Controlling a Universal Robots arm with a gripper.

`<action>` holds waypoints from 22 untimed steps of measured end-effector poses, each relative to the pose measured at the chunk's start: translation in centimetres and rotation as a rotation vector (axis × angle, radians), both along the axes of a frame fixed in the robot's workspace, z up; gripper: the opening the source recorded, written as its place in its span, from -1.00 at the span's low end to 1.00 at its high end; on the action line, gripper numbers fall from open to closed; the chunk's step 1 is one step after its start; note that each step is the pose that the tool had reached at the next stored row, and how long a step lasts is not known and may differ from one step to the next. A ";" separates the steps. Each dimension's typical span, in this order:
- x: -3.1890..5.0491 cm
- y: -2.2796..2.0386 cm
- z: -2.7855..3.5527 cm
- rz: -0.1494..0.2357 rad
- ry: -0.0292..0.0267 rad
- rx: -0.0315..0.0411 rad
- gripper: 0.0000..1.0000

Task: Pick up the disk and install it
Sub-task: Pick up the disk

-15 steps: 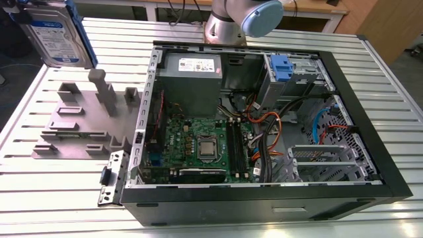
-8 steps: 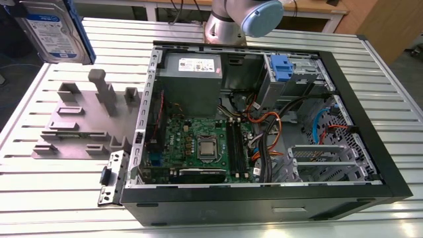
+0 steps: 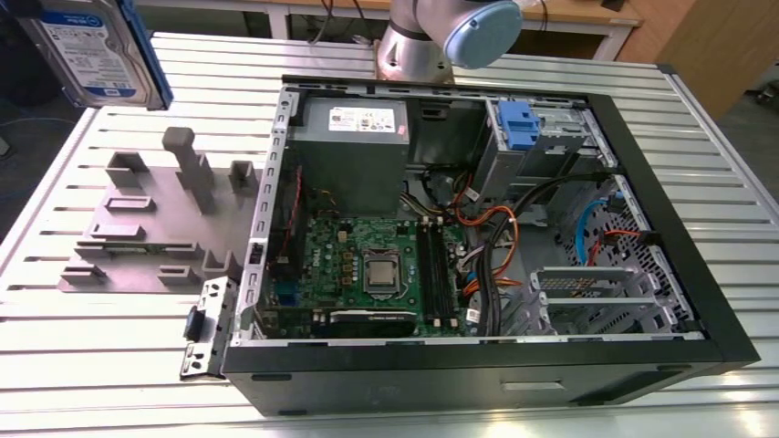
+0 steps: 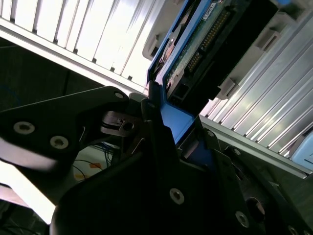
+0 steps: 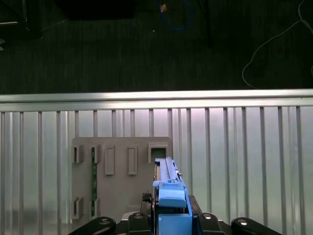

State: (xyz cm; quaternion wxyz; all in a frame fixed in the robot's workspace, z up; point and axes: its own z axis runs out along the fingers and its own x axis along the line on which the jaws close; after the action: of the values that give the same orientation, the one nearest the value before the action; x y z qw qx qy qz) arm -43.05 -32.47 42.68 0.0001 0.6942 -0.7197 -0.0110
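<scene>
Pick-up looks done: the gripper (image 4: 161, 125) is clamped on the blue frame of the disk (image 3: 95, 47), aloft at ten o'clock from the open computer case (image 3: 462, 379); installing likely calls for careful alignment inside it

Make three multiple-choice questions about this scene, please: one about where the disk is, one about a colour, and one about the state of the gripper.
1. Where is the disk?
A) in the air, apart from the computer case
B) inside the case
C) flat on the grey fixture

2. What colour is the frame around the disk?
A) red
B) blue
C) yellow

3. How is the gripper?
A) open and empty
B) open above the case
C) shut on the disk

Answers: 1 A, the disk hangs at the exterior view's upper left, away from the case. 2 B, blue edges show in both wrist views. 3 C, the fingers clamp the frame.
</scene>
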 end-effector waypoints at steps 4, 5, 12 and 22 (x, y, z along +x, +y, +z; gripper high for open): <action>0.00 0.00 0.37 0.004 -0.0001 0.0001 -0.26; 0.00 0.00 0.37 0.010 -0.0001 0.0002 -0.26; 0.00 0.00 1.19 0.022 0.0003 -0.0001 -0.26; 0.00 0.00 3.31 0.022 0.0001 0.0000 -0.26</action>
State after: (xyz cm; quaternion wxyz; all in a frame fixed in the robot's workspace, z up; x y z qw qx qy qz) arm -43.05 -32.47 46.00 0.0003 0.7021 -0.7120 -0.0110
